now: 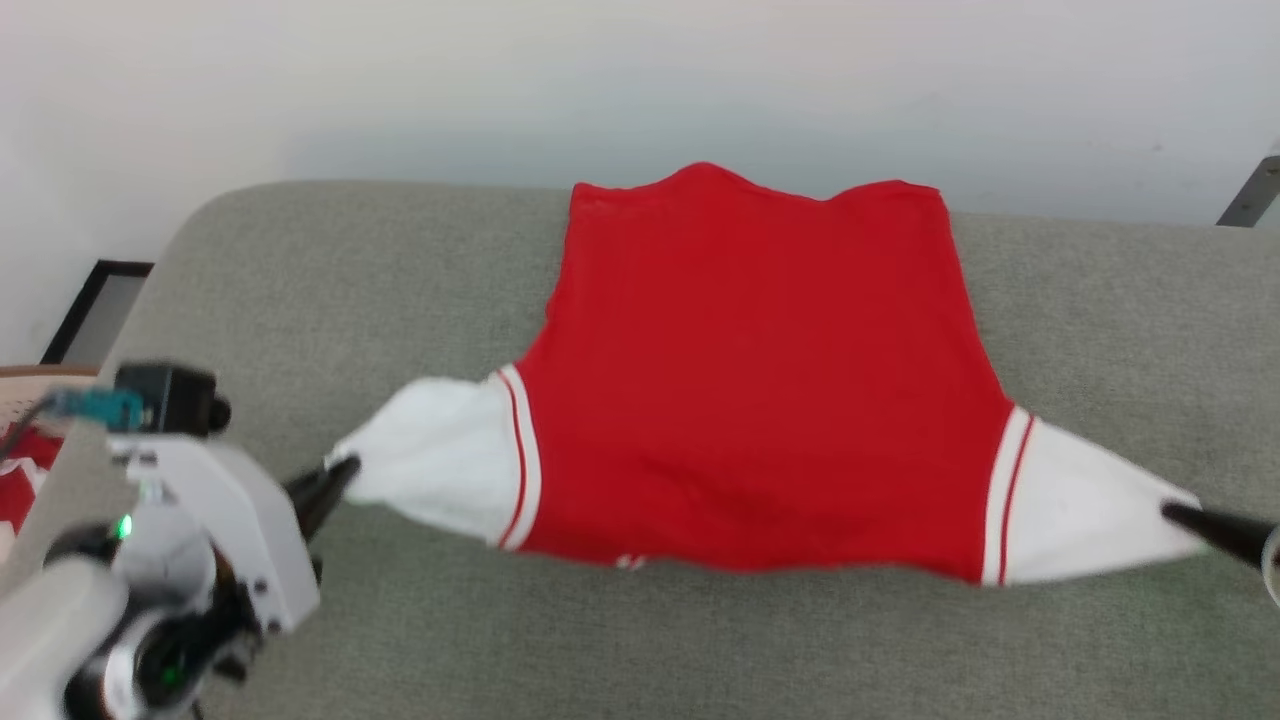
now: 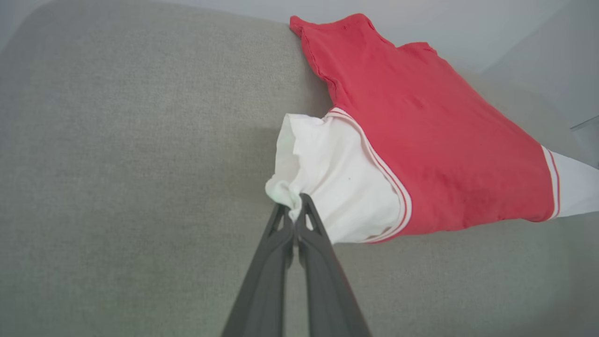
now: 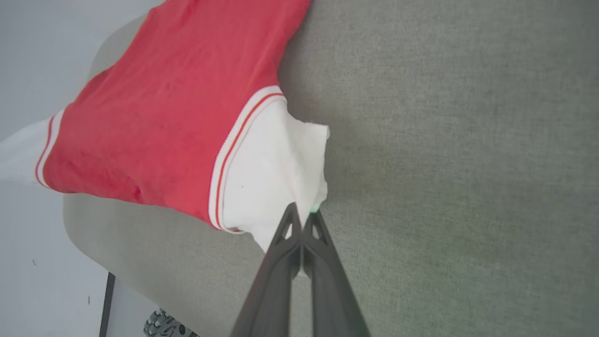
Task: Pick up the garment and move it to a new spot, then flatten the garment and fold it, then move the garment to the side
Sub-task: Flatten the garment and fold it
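Note:
The garment (image 1: 750, 390) is a red T-shirt with white sleeves and striped trim, stretched wide across the grey cushion (image 1: 300, 280), its far hem hanging over the back edge. My left gripper (image 1: 345, 468) is shut on the tip of the left white sleeve (image 2: 327, 182). My right gripper (image 1: 1175, 512) is shut on the tip of the right white sleeve (image 3: 276, 178). Both sleeves are pulled taut into points and the near edge looks lifted slightly off the cushion. In the wrist views the left gripper (image 2: 295, 206) and the right gripper (image 3: 304, 213) each pinch a bunch of white cloth.
Behind the grey upholstered surface (image 1: 1100, 300) is a pale wall (image 1: 640, 80). A dark-framed panel (image 1: 95, 310) stands on the floor at the left, and a metal bracket (image 1: 1250, 195) shows at the far right. Bare cushion lies to the left, right and front of the shirt.

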Tool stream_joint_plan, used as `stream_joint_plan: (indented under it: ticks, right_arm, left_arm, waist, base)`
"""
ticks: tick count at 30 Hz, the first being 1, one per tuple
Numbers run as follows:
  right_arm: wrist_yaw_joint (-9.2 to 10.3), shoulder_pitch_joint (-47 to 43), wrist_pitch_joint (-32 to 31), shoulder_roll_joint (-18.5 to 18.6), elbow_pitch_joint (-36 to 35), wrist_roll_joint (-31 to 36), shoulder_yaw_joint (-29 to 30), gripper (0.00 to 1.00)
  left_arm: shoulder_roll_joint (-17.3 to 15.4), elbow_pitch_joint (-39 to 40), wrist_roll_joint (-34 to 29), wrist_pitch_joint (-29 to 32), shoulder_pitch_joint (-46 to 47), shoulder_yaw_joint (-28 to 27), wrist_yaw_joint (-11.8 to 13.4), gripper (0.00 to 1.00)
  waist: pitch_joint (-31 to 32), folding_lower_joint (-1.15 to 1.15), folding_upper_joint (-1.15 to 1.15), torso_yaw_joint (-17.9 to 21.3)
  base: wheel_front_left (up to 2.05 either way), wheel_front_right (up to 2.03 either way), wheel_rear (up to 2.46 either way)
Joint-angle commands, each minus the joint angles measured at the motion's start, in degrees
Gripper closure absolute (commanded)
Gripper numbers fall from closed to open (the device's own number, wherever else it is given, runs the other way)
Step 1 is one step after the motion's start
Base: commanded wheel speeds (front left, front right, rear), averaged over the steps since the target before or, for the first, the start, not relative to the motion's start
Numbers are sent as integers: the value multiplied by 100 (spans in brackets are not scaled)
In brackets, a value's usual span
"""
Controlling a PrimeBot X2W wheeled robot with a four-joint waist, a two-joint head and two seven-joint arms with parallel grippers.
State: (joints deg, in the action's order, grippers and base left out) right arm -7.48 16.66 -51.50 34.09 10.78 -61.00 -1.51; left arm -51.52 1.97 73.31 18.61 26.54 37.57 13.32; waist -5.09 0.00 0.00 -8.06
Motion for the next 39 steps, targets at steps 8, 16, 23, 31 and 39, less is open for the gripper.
stream_joint_plan:
  ticks: [8, 16, 23, 31, 39]
  right_arm:
    - [-2, -1846, -967, -521, -1559, 629, 1425, 100]
    - [-2, -2310, -1210, -1332, -2216, 1845, 1700, 100]
    - [-2, -2059, -695, -1437, -1827, 2677, 1189, 100]
    - [-2, -1865, -157, -1270, -1182, 2914, 616, 0]
    - [0, -1864, -303, -1051, -1590, 2801, 631, 0]
  left_arm:
    - [-651, 1444, 332, -372, -1339, -225, 968, 100]
    - [-405, 1179, 164, -847, -1822, -48, 909, 100]
    - [39, 569, -141, -1060, -1607, 205, 647, 100]
    - [391, 106, -327, -1258, -1489, 361, 418, 100]
    - [572, -176, -408, -1479, -1605, 424, 368, 100]
  waist:
    - [-215, 0, 0, -105]
    - [-405, 0, 0, -111]
    - [-517, 0, 0, -133]
    - [-495, 0, 0, -157]
    - [-448, 0, 0, -78]
  base:
    - [0, 0, 0]
    - [0, 0, 0]
    - [0, 0, 0]
    - [0, 0, 0]
    - [0, 0, 0]
